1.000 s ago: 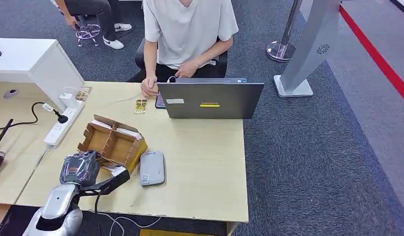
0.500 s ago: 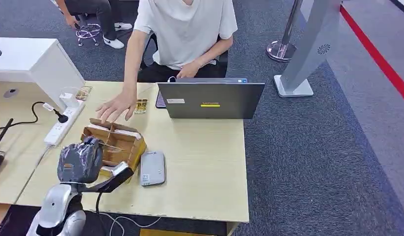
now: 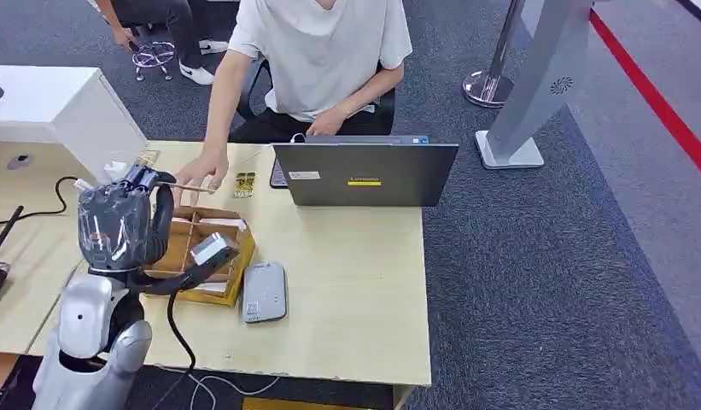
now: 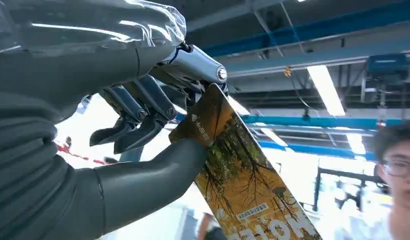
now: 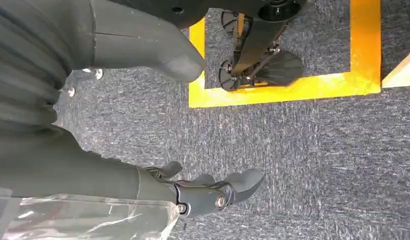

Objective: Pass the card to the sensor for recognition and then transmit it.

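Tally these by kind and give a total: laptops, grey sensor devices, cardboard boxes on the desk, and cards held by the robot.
Laptop: 1
Grey sensor device: 1
Cardboard box: 1
Card held in the left hand: 1
Total: 4

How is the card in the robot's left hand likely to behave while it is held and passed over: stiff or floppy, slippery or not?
The card probably is stiff: it juts straight from the left hand, without sagging. Its printed face looks glossy, so it may be slippery. Held near one end only, between thumb and fingers, it could pivot or slide if tugged sideways.
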Robot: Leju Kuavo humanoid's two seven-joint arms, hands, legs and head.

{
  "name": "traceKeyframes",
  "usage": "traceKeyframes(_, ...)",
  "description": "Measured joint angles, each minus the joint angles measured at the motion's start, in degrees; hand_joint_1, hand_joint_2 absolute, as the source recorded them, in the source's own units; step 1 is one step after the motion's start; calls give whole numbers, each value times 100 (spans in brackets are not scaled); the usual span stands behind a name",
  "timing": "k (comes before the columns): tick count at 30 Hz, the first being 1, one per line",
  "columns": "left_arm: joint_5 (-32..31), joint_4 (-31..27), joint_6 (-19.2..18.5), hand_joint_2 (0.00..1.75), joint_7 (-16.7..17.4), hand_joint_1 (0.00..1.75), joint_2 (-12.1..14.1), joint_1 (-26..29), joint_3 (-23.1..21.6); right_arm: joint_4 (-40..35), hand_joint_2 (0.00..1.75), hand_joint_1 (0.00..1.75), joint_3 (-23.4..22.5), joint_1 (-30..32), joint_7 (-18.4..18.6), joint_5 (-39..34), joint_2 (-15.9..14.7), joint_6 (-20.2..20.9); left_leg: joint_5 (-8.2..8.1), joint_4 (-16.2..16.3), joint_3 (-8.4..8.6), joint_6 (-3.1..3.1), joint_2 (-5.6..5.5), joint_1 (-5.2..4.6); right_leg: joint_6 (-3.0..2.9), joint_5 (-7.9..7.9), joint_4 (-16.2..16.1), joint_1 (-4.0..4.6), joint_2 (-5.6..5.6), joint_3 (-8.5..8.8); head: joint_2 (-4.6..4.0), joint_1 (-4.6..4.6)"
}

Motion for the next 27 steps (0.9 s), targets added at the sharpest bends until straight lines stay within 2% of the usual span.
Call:
traceKeyframes(3,-291,319,-162,175,245,175,55,-454,-9,0,175,0,0,-9,0,81,0,26,2,0,1,-2,2,0,-3,7,0,0,1,-1,0,0)
traceKeyframes(5,-707,716,-343,175,593,175,129,-832,-13,0,175,0,9,-14,2,175,0,70,7,0,1,-3,2,0,-3,8,0,0,1,-2,0,0)
traceKeyframes(7,-867,1300,-509,175,960,175,258,-1353,-28,0,175,0,33,-36,17,238,0,103,13,0,-2,0,0,0,-3,16,3,0,0,-3,0,4)
traceKeyframes(9,-874,2187,-463,175,1342,175,395,-1824,-35,0,175,0,79,-78,59,269,7,118,21,0,-1,-5,9,0,-10,22,6,0,7,-8,0,-2)
traceKeyframes(12,-876,3056,-345,175,1422,175,511,-2238,-35,0,175,0,111,-97,111,286,7,116,23,-1,-1,-8,10,0,-11,23,7,1,8,-9,0,0)
traceKeyframes(17,-876,3674,-334,175,1425,175,616,-2434,-35,2,175,0,122,-87,131,295,7,103,23,-1,-9,-8,10,0,-10,22,6,0,8,-17,0,2)
traceKeyframes(18,-876,3735,-352,175,1425,0,625,-2444,-35,2,175,0,122,-85,131,295,9,103,23,-1,-14,-8,9,0,-10,22,6,0,8,-19,0,0)
traceKeyframes(27,-861,3980,-347,175,1377,0,756,-2416,-33,2,175,0,122,-82,111,282,11,160,23,-1,-23,-8,8,0,-10,23,6,0,7,-27,0,0)
